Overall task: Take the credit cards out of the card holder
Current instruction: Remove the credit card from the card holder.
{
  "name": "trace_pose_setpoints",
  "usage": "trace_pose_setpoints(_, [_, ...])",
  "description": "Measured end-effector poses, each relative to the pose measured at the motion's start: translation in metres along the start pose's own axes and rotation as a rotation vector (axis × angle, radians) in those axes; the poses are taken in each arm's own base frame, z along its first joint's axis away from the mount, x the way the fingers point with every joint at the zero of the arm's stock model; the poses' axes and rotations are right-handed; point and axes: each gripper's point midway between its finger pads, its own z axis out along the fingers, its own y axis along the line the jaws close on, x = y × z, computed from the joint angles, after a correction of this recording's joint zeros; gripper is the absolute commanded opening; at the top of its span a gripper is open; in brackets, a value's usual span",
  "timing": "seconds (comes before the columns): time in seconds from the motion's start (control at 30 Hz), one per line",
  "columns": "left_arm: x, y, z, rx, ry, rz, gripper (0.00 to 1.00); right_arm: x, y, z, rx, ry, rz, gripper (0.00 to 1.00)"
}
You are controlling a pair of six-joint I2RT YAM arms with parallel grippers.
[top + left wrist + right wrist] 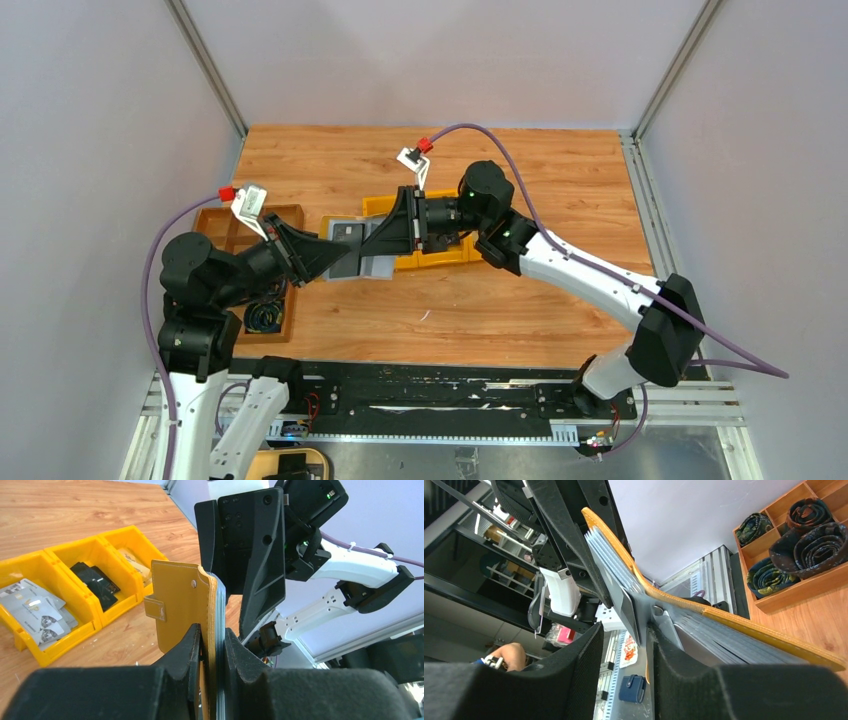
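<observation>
The mustard-yellow card holder (182,600) is held in the air, open, with its snap stud facing the left wrist camera. My left gripper (212,630) is shut on one of its flaps. In the right wrist view the card holder (744,627) spreads open, showing grey pockets. The edge of a grey card (626,605) sticks out between the fingers of my right gripper (625,627). Its jaws are apart, with a gap left of the card. In the top view the two grippers meet at the card holder (352,250), the left gripper (335,255) facing the right gripper (385,235).
Yellow bins (75,547) sit behind the holder; one has grey cards (35,612), another black items (95,582). A brown compartment tray (232,222) with rolled ties (809,540) is at the left. A small blue wallet (633,687) lies below the table's near edge.
</observation>
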Motion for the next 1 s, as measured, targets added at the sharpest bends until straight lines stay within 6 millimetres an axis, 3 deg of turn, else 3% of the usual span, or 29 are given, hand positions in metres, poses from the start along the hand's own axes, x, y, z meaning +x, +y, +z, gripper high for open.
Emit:
trace_pose_setpoints(0.1, [-0.002, 0.002, 0.000, -0.006, -0.012, 0.008, 0.00, -0.002, -0.002, 0.003, -0.013, -0.008, 0.021, 0.30])
trace_pose_setpoints(0.43, [-0.009, -0.005, -0.002, 0.008, -0.045, 0.059, 0.00, -0.008, 0.004, 0.005, -0.048, -0.024, 0.053, 0.19])
trace_pose_setpoints(0.63, [-0.010, -0.010, -0.003, 0.028, -0.043, 0.067, 0.00, -0.007, 0.006, 0.004, -0.060, -0.031, 0.049, 0.01])
trace_pose_setpoints(1.0, [-0.009, -0.027, -0.006, 0.099, -0.016, 0.023, 0.04, -0.002, 0.026, -0.007, -0.129, -0.040, 0.021, 0.00])
